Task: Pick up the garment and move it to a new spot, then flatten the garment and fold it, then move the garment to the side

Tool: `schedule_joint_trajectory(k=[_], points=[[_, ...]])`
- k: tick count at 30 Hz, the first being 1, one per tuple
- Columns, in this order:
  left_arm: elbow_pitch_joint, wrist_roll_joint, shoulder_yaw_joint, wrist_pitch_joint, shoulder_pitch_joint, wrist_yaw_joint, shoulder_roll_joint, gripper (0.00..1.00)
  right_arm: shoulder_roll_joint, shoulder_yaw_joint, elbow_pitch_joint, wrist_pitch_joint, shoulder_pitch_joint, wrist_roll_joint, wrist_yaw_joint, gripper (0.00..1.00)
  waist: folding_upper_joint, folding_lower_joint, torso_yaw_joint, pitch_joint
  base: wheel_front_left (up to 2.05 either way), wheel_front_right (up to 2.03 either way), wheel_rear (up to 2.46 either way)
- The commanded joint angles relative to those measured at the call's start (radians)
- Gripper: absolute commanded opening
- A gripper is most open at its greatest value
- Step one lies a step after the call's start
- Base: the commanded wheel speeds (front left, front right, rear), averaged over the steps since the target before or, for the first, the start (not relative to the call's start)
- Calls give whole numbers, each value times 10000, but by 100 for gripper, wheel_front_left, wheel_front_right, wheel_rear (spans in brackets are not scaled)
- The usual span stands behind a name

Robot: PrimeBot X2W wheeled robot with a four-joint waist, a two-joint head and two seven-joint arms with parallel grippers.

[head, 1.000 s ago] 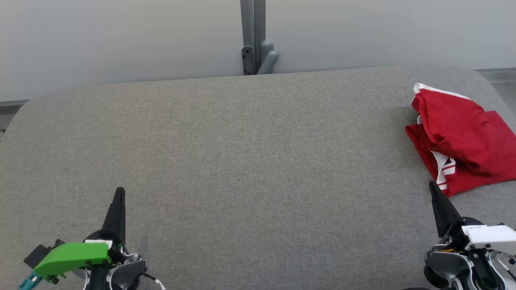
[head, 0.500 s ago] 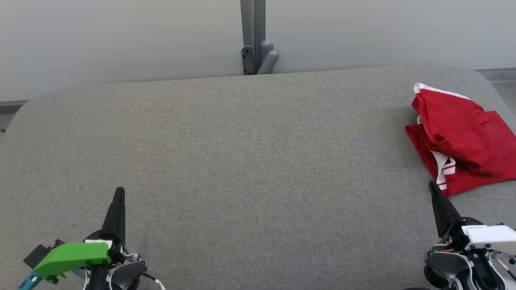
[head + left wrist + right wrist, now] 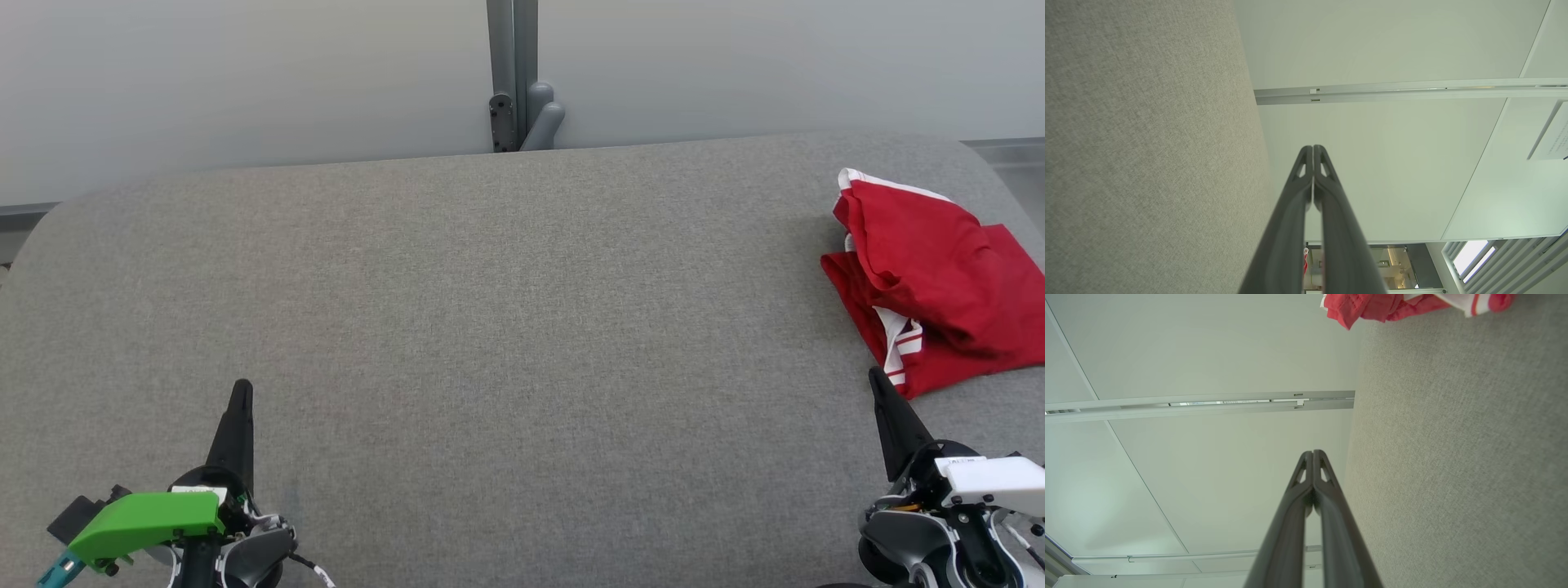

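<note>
Right, in front of me the grey fabric-covered table [image 3: 490,327] takes up most of the head view, with rounded far corners. Behind it stands a pale wall [image 3: 245,82], split by a grey upright post [image 3: 513,73] near the middle. The garment [image 3: 931,286], red with white stripes at its edges, lies bunched in loose layers near the table's far right end. Its right side runs off the frame, so I can't tell how far it reaches. My right wrist view catches a strip of it at the top edge. The right gripper [image 3: 875,376] sits at the lower right, tip just short of the garment's near corner and apart from it, fingers pressed together and holding nothing. The left gripper [image 3: 242,384] sits at the lower left, well apart from the garment, fingers likewise pressed together and holding nothing.
</note>
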Motion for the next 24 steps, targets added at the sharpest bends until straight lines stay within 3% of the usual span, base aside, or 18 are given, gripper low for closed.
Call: schedule_joint_trajectory(k=[1, 24], points=[[-35, 9, 42, 46, -111, -35, 39, 0, -5, -15, 19, 11, -94, 79, 4, 0, 0, 0, 0, 0, 0, 0, 0], [-35, 21, 47, 55, -111, -36, 31, 0, -5, -13, 19, 10, -94, 80, 4, 0, 0, 0, 0, 0, 0, 0, 0]])
